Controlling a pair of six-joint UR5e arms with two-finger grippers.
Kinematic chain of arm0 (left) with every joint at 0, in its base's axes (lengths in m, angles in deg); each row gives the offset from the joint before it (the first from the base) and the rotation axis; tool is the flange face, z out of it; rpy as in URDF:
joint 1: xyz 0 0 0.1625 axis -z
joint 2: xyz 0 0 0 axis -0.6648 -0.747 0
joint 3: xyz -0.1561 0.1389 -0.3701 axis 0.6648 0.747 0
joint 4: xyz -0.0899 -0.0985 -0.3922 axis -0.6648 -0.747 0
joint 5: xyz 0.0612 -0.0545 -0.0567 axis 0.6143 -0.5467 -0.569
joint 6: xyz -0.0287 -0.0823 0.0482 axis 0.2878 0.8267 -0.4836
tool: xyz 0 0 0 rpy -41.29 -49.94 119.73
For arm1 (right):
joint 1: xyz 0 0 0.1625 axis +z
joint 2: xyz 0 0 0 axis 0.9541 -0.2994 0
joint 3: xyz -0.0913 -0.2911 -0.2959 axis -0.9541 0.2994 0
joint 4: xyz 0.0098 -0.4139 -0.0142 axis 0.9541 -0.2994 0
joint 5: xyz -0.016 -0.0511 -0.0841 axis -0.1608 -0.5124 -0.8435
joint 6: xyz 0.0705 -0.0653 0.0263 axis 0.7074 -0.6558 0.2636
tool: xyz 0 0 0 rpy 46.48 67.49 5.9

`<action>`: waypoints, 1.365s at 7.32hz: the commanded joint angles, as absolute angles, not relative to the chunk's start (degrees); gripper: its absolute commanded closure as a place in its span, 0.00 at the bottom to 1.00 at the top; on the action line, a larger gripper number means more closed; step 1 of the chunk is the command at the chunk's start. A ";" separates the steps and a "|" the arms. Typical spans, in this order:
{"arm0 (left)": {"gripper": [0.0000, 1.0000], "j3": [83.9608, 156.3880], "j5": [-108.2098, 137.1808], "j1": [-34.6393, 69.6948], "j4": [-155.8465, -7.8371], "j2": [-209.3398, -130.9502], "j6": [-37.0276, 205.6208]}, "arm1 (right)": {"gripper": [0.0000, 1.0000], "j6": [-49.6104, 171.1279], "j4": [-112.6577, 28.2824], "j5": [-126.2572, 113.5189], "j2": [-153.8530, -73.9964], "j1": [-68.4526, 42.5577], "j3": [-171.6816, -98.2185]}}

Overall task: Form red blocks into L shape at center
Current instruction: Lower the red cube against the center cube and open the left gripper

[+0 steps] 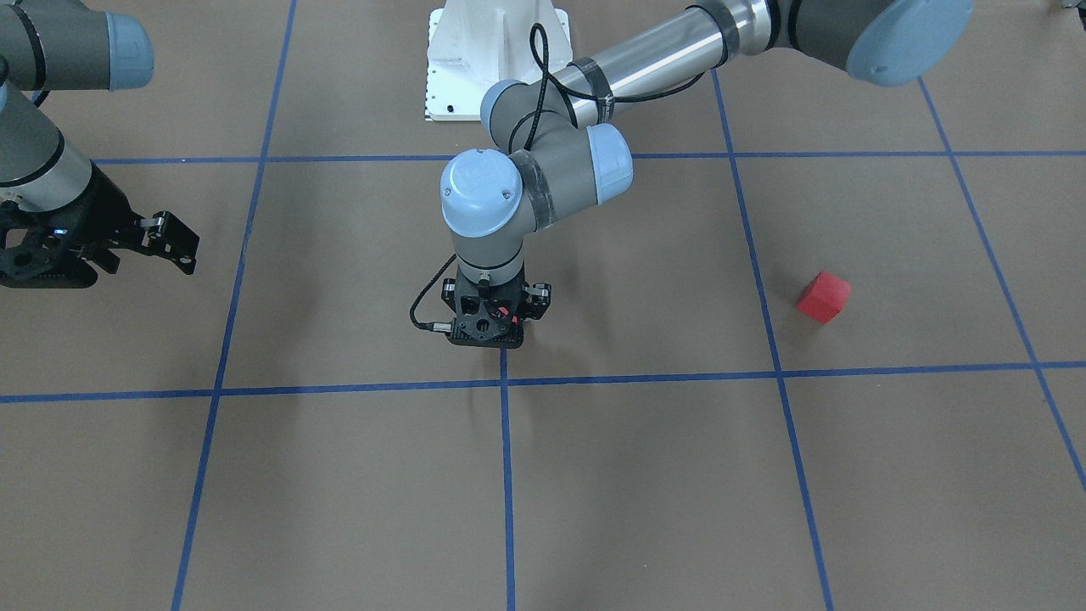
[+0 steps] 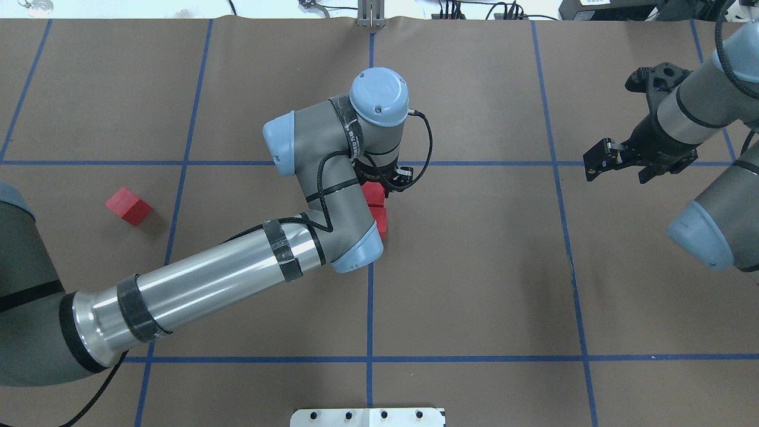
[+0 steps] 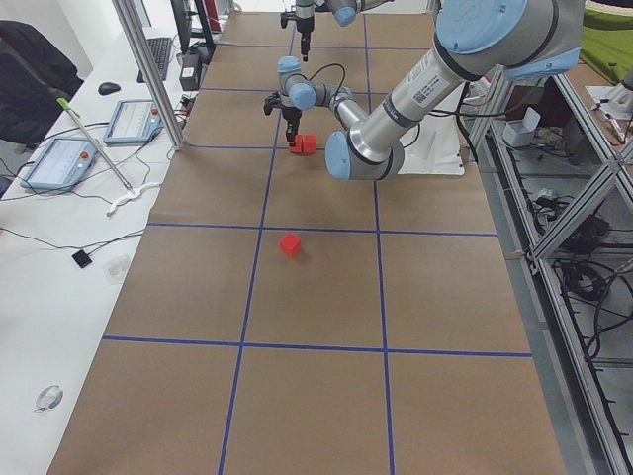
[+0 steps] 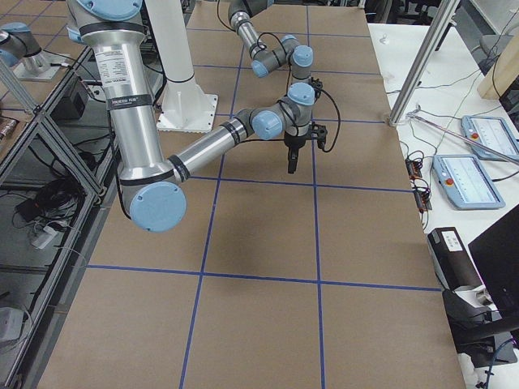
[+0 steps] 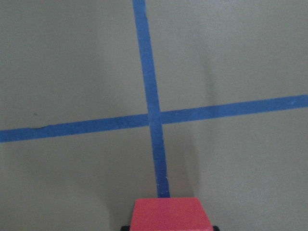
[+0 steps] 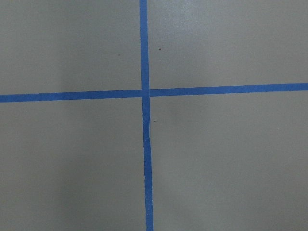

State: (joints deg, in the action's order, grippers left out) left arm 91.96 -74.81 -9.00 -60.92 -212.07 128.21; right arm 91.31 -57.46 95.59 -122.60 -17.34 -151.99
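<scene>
Closest to my left wrist camera, one red block is cut off by the frame's bottom edge, with dark fingertips flush on both its sides. My left gripper pinches it at the center, over a blue tape line. Just beside it, nearer my base, lies a second block; my wrist hides whether the two touch. A third block sits alone, well off to the left. That makes three red blocks. Far right, my right gripper hangs with jaws spread.
</scene>
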 commanded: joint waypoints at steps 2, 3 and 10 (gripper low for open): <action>1.00 92.05 -74.81 -9.15 -60.84 -211.99 128.28 | 0.00 91.28 -57.46 95.59 -122.60 -17.38 -151.99; 1.00 92.05 -74.81 -9.15 -60.66 -211.99 128.28 | 0.00 91.28 -57.46 95.59 -122.60 -17.38 -151.91; 0.93 92.22 -74.81 -9.41 -60.48 -211.72 130.90 | 0.00 91.10 -57.46 95.59 -122.60 -17.38 -151.99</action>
State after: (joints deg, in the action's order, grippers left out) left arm 92.24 -74.81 -9.31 -60.39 -211.78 129.69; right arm 91.18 -57.45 95.59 -122.60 -17.31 -151.99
